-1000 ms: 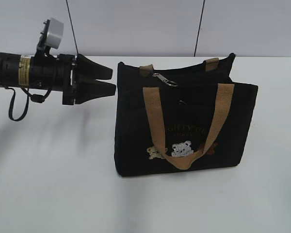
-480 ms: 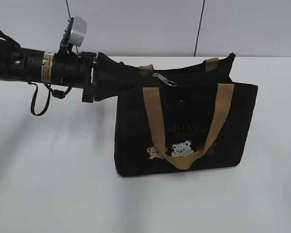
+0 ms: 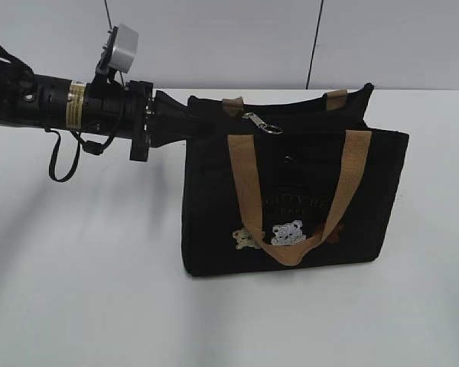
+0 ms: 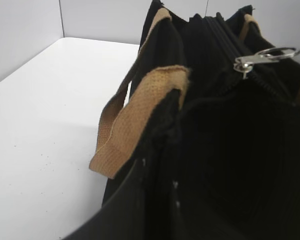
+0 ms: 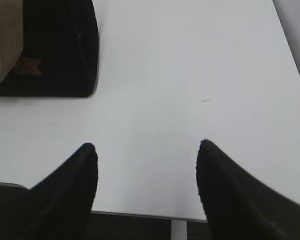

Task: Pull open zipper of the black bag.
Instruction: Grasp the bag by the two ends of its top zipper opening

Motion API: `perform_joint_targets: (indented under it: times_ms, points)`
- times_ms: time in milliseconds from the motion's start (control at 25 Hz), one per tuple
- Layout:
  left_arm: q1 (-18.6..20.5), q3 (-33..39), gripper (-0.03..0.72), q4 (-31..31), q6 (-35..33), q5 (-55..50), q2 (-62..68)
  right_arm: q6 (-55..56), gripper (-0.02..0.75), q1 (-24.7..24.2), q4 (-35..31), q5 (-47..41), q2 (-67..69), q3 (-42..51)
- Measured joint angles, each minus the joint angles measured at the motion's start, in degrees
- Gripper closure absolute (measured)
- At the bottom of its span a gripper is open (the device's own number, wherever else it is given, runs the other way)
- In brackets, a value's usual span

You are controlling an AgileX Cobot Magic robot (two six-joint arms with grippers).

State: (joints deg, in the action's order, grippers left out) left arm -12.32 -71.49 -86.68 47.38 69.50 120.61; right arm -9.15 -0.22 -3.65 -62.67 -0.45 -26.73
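White tabletop (image 3: 84, 290) runs back to a pale panelled wall, and the black bag (image 3: 291, 191) stands upright on it, its front with the tan webbing handle (image 3: 245, 183) and small bear patches (image 3: 288, 232) facing outward. From the bag's left side the left arm reaches in level with its top edge, and the left gripper (image 3: 185, 121) is closed on the upper left corner of the bag, its black fingers pinched together on the fabric just beside the rear handle's end; where finger ends and cloth begins is hard to tell, black on black. Along the bag's top the zipper (image 3: 306, 115) runs rightward from that corner, and its silver pull tab (image 3: 262, 123) lies near the gripper, a little to the right of it and untouched. In the left wrist view the pull tab (image 4: 262, 56) rests on the ribbed track beyond a frayed tan strap end (image 4: 140, 120). To the right of the bag, well apart from it, the right gripper (image 5: 146, 165) hangs over bare table with its jaws spread wide and nothing between them.
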Motion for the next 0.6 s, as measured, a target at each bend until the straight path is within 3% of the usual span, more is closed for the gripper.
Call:
perform_joint_targets:
  times_ms: [600]
  points:
    - [0.0,-0.1,0.660,-0.6,0.0,0.0,0.0,0.0,0.265,0.0,-1.6,0.0,0.0,0.0]
